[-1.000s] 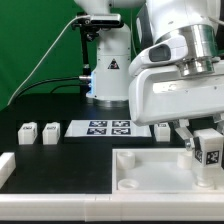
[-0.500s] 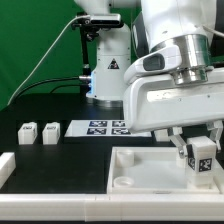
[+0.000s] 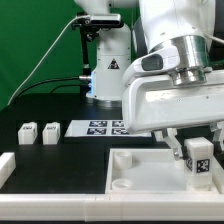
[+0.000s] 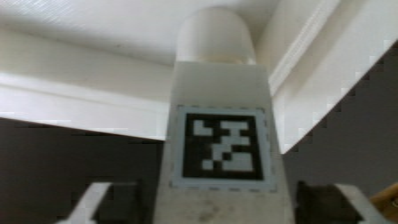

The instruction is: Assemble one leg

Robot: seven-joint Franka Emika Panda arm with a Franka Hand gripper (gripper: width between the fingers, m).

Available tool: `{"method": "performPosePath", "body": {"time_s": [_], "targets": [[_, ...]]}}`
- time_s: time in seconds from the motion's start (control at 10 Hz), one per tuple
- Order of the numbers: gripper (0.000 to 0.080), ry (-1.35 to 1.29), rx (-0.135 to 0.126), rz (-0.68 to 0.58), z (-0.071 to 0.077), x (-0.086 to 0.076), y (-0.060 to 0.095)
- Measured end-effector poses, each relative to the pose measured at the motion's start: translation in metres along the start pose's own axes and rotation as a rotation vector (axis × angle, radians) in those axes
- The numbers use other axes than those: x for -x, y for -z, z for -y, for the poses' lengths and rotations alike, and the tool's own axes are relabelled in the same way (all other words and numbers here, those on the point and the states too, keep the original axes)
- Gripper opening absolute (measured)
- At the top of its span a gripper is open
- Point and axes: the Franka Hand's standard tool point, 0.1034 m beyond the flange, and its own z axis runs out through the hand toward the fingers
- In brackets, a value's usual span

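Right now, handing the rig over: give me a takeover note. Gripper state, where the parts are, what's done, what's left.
The gripper is opening around the leg, a small white plastic block with a black-and-white tag, standing upright.
Place: in the exterior view's right part of the large white square tray-like piece. In the wrist view the leg's rounded end points at a corner of that piece.
Done: leg picked and brought to the tray-like piece.
Left: finish releasing it. It already stands in the corner.
Spare: three more small white tagged blocks lie beside the marker board.
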Motion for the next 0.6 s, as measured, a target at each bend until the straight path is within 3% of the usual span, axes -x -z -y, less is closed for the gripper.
{"method": "performPosePath", "body": {"time_s": [0.1,0.3,0.6], "targets": [[0.0553,0.000,0.000,0.000,0.0000,0.0000,0.0000],[0.0644,0.000,0.000,0.000,0.0000,0.0001,-0.0001],[0.0648,0.000,0.000,0.000,0.0000,0.0001,-0.0001]]}}
